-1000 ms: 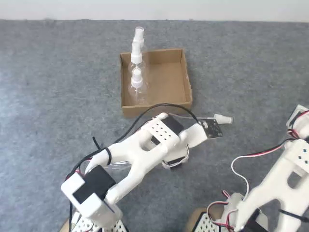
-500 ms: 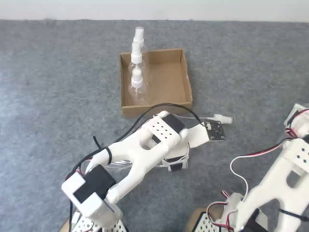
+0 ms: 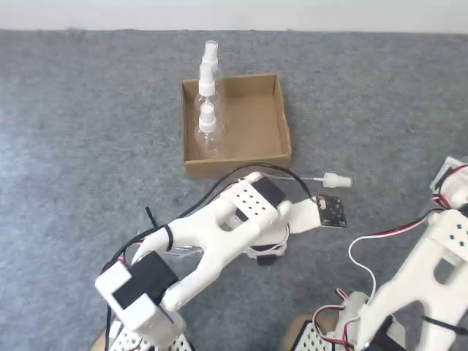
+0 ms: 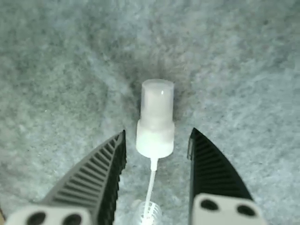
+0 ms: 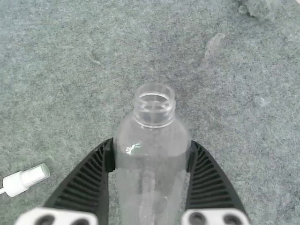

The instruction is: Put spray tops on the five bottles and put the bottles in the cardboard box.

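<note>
A white spray top [image 4: 156,122] with its thin tube lies on the grey carpet between the tips of my open left gripper [image 4: 157,132], whose fingers stand clear of it on both sides. In the high view a spray top [image 3: 334,179] lies just right of the cardboard box [image 3: 284,124], beyond my left arm [image 3: 248,212]. My right gripper [image 5: 150,144] is shut on a clear uncapped bottle [image 5: 152,140], neck pointing away. Three bottles with spray tops [image 3: 208,121] stand along the box's left side.
Another view of a loose spray top [image 5: 24,178] lies on the carpet near the held bottle. My right arm [image 3: 431,270] sits at the lower right of the table. Something clear [image 3: 179,252] lies under my left arm.
My left arm has barely moved, still just in front of the box's front wall. The spray top on the carpet and the right arm have stayed put.
</note>
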`<state>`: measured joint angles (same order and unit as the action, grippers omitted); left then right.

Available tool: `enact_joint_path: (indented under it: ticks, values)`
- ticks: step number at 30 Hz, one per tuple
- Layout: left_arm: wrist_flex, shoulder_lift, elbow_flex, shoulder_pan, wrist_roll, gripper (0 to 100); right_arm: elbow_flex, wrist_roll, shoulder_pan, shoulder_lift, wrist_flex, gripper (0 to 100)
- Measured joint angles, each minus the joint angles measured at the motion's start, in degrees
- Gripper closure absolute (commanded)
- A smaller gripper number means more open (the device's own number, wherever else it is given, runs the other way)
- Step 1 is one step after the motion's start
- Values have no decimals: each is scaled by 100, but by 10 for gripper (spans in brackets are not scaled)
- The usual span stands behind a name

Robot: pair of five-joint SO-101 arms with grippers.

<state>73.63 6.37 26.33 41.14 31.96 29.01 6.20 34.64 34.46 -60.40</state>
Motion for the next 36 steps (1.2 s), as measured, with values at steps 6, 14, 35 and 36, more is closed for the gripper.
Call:
enact_joint_path:
  ticks: [6,14,35,36]
  values:
    - [26,563,-211,53,0,840,0,0,0,0,0,946]
    - [501,1336,-1037,44,-149,870,0,0,0,0,0,946]
    - [571,281,-879,26,-1099,985,0,0,0,0,0,947]
    - [589,97,-870,-26,-1125,985,0,0,0,0,0,947]
